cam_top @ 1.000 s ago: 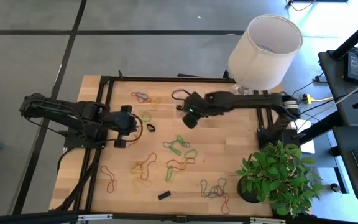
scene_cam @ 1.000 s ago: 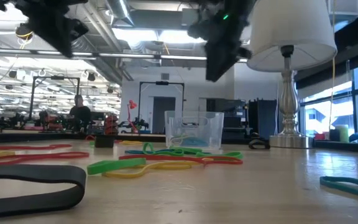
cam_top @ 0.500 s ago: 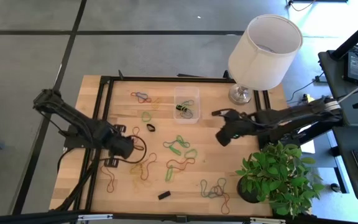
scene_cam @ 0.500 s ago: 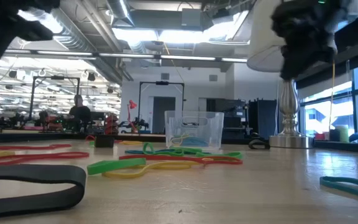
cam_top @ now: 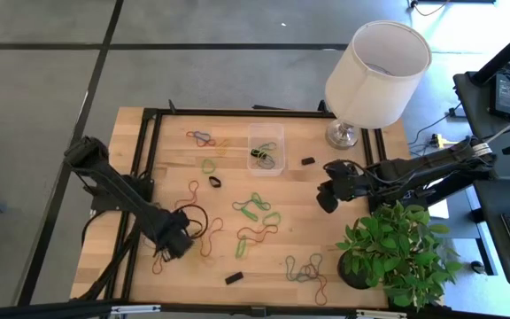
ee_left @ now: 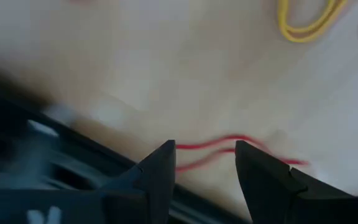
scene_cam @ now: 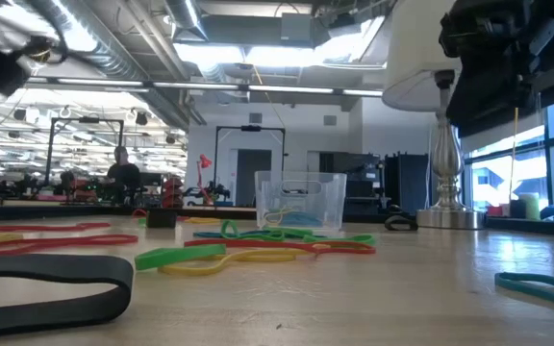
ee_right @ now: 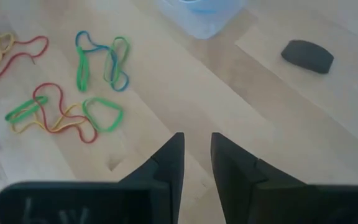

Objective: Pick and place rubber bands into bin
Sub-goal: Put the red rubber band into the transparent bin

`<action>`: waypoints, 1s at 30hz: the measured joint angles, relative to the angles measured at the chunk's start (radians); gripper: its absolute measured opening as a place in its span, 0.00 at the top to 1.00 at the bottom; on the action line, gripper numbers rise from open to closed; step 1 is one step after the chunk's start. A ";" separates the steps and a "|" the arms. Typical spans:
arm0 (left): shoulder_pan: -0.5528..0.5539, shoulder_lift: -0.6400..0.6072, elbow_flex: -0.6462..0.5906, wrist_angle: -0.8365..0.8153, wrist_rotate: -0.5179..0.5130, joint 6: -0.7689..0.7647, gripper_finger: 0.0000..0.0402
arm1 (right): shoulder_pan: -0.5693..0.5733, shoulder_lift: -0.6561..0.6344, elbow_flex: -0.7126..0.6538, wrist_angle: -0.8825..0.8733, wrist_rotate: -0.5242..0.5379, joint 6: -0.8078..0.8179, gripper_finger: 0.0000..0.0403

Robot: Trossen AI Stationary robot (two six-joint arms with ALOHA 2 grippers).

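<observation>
Rubber bands in red, green, yellow and blue lie scattered over the wooden table (cam_top: 343,230); one such cluster is the green one (cam_top: 255,206). The clear bin (cam_top: 266,149) stands at the far middle with a few bands inside. My left gripper (cam_top: 173,244) points down near the table's near left. It is open, and its fingers stand on either side of a red band (ee_left: 213,149) lying on the wood. My right gripper (cam_top: 328,197) hangs right of the bin, its fingers (ee_right: 174,158) a little apart with nothing between them.
A white lamp (cam_top: 377,71) stands at the far right corner and a potted plant (cam_top: 397,252) at the near right. Small black blocks lie right of the bin (cam_top: 308,161) and near the front edge (cam_top: 234,277). A black frame rail (cam_top: 140,177) runs along the left.
My left gripper has swung from the table's left middle toward the near edge and come down over the red band, rolling as it went. My right gripper has drawn away from above the bin toward the table's right edge, leaving the bin uncovered.
</observation>
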State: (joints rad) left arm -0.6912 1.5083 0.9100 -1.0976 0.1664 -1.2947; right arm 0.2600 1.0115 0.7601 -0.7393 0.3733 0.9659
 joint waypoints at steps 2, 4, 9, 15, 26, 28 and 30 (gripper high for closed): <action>-0.012 0.009 -0.038 0.095 0.051 -0.133 0.61 | 0.000 0.000 0.000 0.013 0.000 -0.015 0.79; -0.030 0.011 -0.077 0.201 0.068 -0.265 0.62 | 0.000 0.000 0.000 0.021 0.000 -0.030 0.79; -0.082 0.011 -0.147 0.347 0.053 -0.577 0.62 | 0.000 0.000 0.000 0.022 0.000 -0.043 0.79; -0.154 0.011 -0.168 0.346 0.060 -0.784 0.62 | 0.000 0.000 0.000 0.026 0.000 -0.061 0.79; -0.210 0.117 -0.159 0.460 0.068 -0.866 0.78 | -0.001 0.000 0.000 0.034 0.000 -0.085 0.79; -0.209 0.135 -0.150 0.469 0.080 -0.861 0.86 | -0.001 0.000 0.000 0.033 0.000 -0.085 0.79; -0.209 0.137 -0.139 0.457 0.076 -0.857 0.95 | -0.001 0.000 0.000 0.033 0.000 -0.085 0.79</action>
State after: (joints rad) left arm -0.9005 1.6455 0.7712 -0.6403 0.2422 -2.1515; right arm 0.2592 1.0119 0.7601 -0.7063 0.3729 0.8806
